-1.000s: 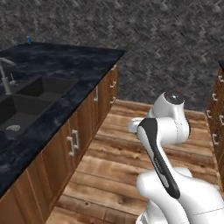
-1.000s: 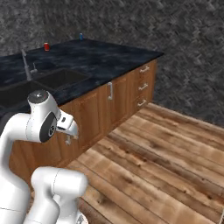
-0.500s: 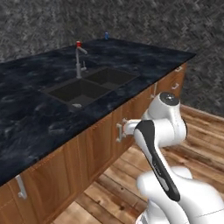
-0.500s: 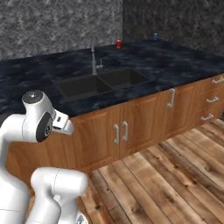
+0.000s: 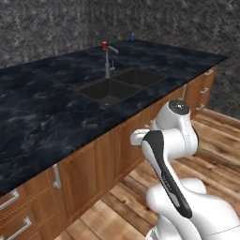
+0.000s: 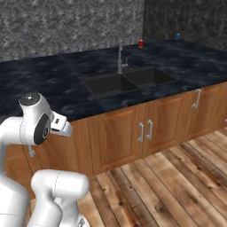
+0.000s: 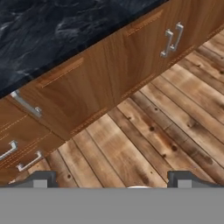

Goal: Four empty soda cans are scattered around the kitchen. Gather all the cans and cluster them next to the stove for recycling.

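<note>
end effector point(image 7: 111, 179): wide, holding nothing, above wooden floor point(image 7: 144, 144) | red can point(image 5: 104, 45), blue can point(image 5: 132, 36): upright at tabletop point(image 5: 42, 98) far edge, beyond sink point(image 5: 117, 86)

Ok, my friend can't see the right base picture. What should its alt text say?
A red soda can and a blue soda can stand far back on a dark counter, behind a double sink. Wooden cabinets sit below; the white robot arm rises at left.

Red can point(image 5: 104, 45) and blue can point(image 5: 132, 36) too small for detail.
</note>
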Controlling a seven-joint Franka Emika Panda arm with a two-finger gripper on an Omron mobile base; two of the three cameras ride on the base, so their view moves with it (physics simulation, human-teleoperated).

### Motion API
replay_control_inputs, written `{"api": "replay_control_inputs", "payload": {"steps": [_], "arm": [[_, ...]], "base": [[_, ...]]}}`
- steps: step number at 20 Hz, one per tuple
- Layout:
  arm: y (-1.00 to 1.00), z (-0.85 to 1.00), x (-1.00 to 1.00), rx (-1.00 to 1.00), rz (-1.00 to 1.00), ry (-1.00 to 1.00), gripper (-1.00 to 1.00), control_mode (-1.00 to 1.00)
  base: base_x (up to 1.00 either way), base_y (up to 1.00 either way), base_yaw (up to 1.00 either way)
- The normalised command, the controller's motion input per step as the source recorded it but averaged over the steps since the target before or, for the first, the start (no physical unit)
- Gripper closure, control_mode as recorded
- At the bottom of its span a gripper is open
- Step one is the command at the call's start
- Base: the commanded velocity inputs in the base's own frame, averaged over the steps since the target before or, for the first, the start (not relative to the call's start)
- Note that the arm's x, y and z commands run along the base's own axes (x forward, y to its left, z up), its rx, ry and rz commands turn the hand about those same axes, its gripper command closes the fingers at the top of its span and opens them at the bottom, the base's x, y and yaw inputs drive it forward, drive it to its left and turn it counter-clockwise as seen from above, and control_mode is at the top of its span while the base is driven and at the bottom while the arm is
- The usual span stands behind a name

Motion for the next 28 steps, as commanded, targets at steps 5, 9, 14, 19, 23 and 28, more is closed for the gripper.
{"api": "replay_control_inputs", "payload": {"steps": [5, 9, 14, 19, 23, 28], "arm": [[0.00, 0.00, 0.00, 0.00, 0.00, 0.00, -1.00, 1.00], [0.00, 0.00, 0.00, 0.00, 0.00, 0.00, -1.00, 1.00], [0.00, 0.00, 0.00, 0.00, 0.00, 0.00, -1.00, 1.00], [0.00, 0.00, 0.00, 0.00, 0.00, 0.00, -1.00, 1.00], [0.00, 0.00, 0.00, 0.00, 0.00, 0.00, -1.00, 1.00], [0.00, 0.00, 0.00, 0.00, 0.00, 0.00, -1.00, 1.00]], "base": [[-0.18, 0.62, 0.18], [-0.16, 0.64, 0.15], [-0.13, 0.67, 0.09], [-0.08, 0.70, 0.06], [-0.06, 0.69, 0.09], [-0.06, 0.65, 0.17]]}}
